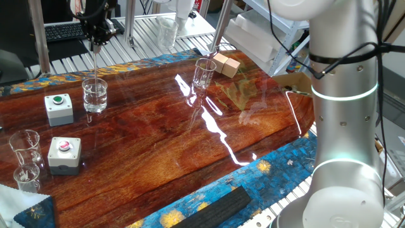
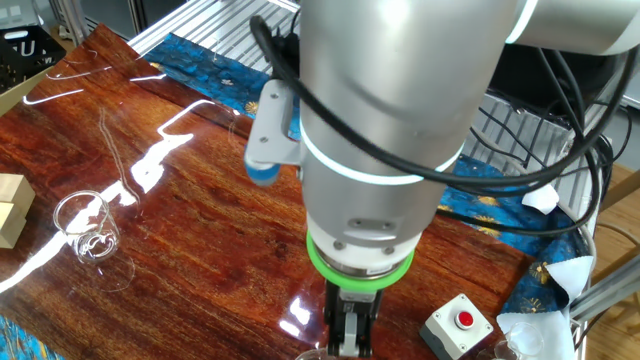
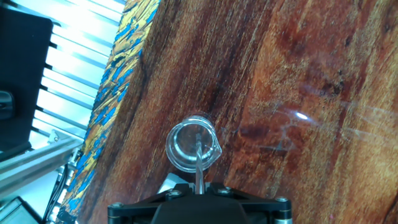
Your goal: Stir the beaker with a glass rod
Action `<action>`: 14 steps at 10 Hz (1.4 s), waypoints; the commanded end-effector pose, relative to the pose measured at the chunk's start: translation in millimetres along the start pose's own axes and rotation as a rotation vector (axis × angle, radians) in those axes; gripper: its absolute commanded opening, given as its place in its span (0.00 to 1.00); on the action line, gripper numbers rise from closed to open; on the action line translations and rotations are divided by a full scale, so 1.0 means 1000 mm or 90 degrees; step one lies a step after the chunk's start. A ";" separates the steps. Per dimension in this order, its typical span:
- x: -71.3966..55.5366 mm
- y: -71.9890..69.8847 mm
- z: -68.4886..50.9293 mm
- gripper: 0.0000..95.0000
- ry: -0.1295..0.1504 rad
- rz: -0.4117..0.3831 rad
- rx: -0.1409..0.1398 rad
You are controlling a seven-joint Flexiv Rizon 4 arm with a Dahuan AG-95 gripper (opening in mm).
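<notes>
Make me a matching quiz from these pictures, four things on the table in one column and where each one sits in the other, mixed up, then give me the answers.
Things:
1. glass rod
2. green button box
3. wooden blocks
4. black strip

Places:
A. on the blue patterned cloth at the near edge
B. held upright by the gripper, lower end in the beaker
C. beside the taller glass at the far side
D. next to the beaker, on its left in this fixed view

Pairs: 1-B, 2-D, 3-C, 4-A
</notes>
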State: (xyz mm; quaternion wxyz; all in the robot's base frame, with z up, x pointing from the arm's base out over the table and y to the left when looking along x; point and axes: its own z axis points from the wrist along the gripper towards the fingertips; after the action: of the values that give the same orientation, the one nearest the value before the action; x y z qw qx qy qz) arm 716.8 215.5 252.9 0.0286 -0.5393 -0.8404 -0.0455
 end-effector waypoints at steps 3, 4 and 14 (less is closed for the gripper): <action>0.003 -0.003 0.003 0.00 0.014 -0.003 -0.004; 0.004 -0.003 0.004 0.00 0.015 -0.005 -0.005; 0.009 -0.005 0.011 0.40 0.036 0.015 -0.016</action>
State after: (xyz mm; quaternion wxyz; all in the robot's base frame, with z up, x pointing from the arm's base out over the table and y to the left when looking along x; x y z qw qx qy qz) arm 706.1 222.3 241.9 0.0441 -0.5484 -0.8320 -0.0718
